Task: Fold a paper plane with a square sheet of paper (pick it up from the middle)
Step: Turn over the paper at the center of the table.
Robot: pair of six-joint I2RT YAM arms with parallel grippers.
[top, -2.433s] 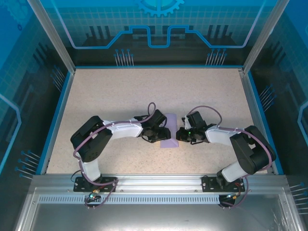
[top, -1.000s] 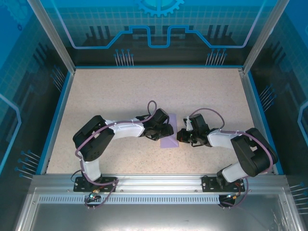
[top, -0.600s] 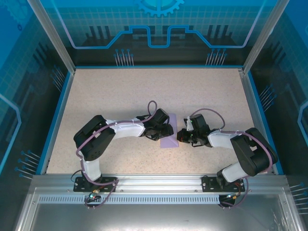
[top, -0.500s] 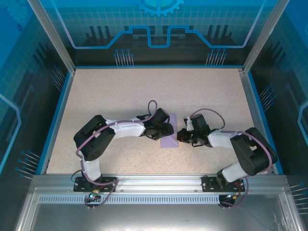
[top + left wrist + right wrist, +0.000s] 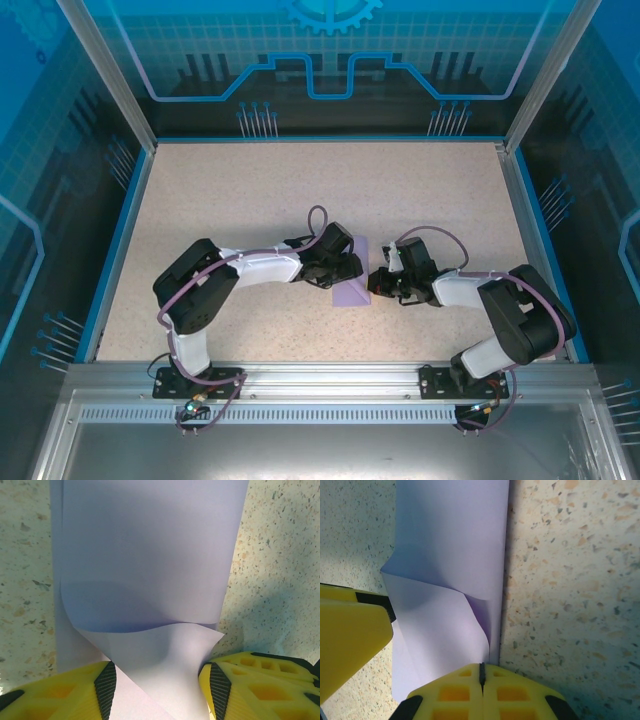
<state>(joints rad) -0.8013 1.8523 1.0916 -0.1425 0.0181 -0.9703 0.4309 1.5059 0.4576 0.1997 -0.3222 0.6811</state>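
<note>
Sheet: the pale lilac sheet of paper (image 5: 352, 290) lies on the table (image 5: 250, 200) between the two grippers. It is folded into a long strip and is not yet a dart.
Left gripper: the left gripper (image 5: 160, 680) has its fingers spread. The strip runs out flat ahead of the fingertips, and a loose flap (image 5: 165, 645) curls up and back into the gap between the pads. I cannot tell whether the pads touch the flap's edges.
Right gripper: the right gripper (image 5: 481, 672) has its fingers pressed together. The tips sit at the near end of the strip's long folded edge, and the curled flap ends right at them. I cannot tell whether any paper is nipped in the seam.
Grippers to each other: one left finger (image 5: 350, 635) sits just beside the right tips, across the flap.
Handling: the paper looks very light, thin and limp. It probably springs back unless it is creased hard, slides easily on the smooth table, and tears or wrinkles under a rough pull.
Where to hold: the free edge of the flap, near its middle between the left pads, looks best, with a flat and gentle pinch.
Hold-down: the closed right tips are well placed to pin the folded edge while the flap is laid over.
Risk: the whole strip may drag along if it is not pinned.
</note>
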